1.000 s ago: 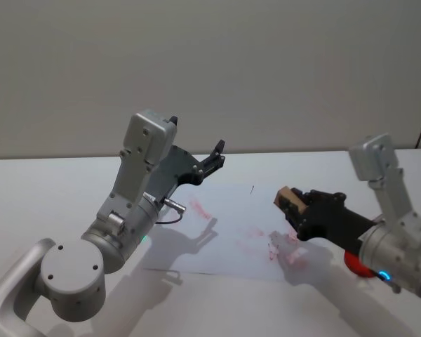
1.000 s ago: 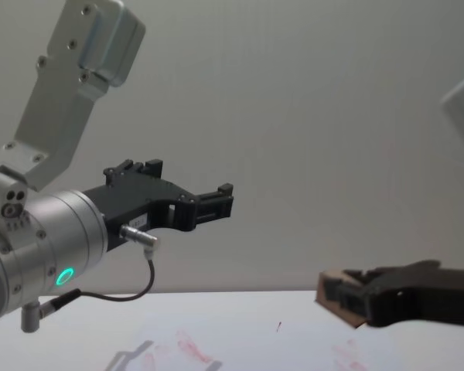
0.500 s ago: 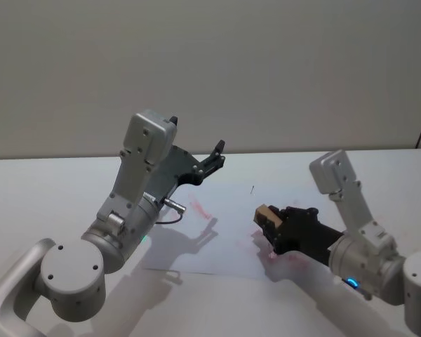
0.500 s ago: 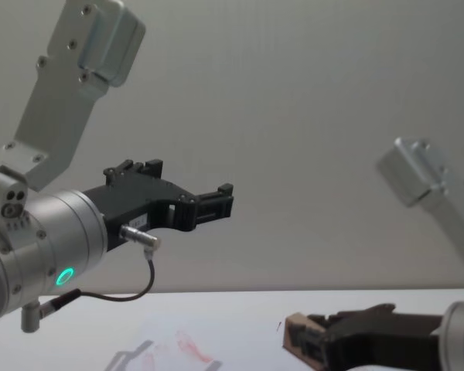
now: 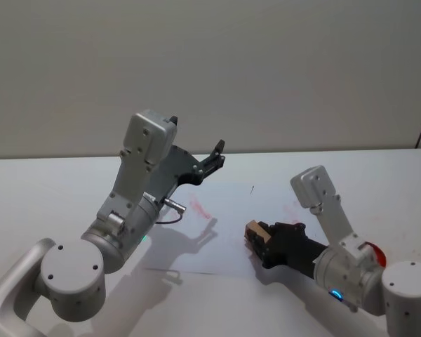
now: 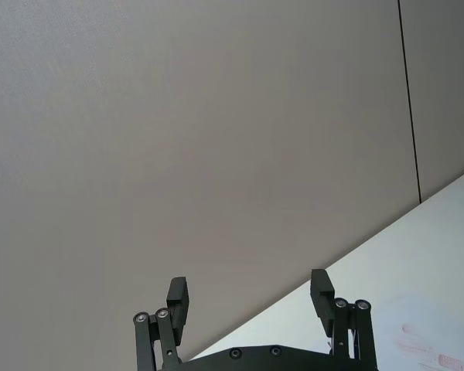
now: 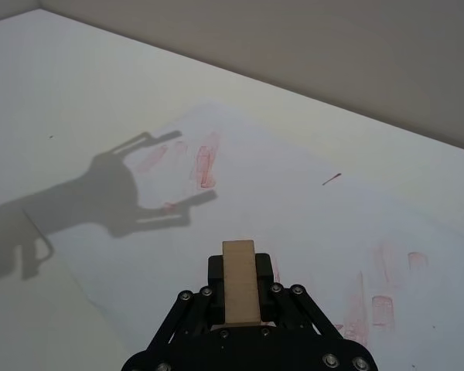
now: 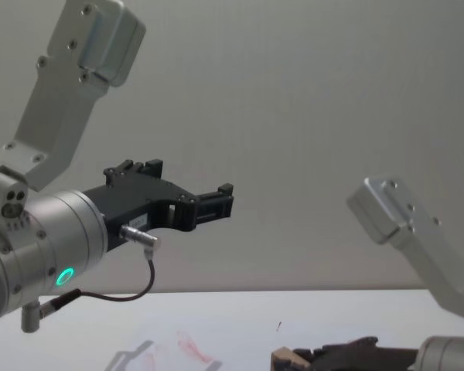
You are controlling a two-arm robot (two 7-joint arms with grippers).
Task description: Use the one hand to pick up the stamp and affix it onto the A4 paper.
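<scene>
right hand (image 5: 257, 240) low in the lower right of the head view, jaws clamped on the stamp (image 5: 253, 231); the wooden block is pinched between the black fingers, its end sticking out past the tips. stamp is over the near right part of the a4 paper (image 5: 228, 207); cannot tell whether it touches the sheet. pale red ink marks (image 7: 206, 159) smeared on the paper. sheet lies flat on the white worktop (image 5: 49, 186). left hand (image 5: 216, 153) raised near frame centre, above the sheet's far left part, jaws spread wide, holding nothing.
</scene>
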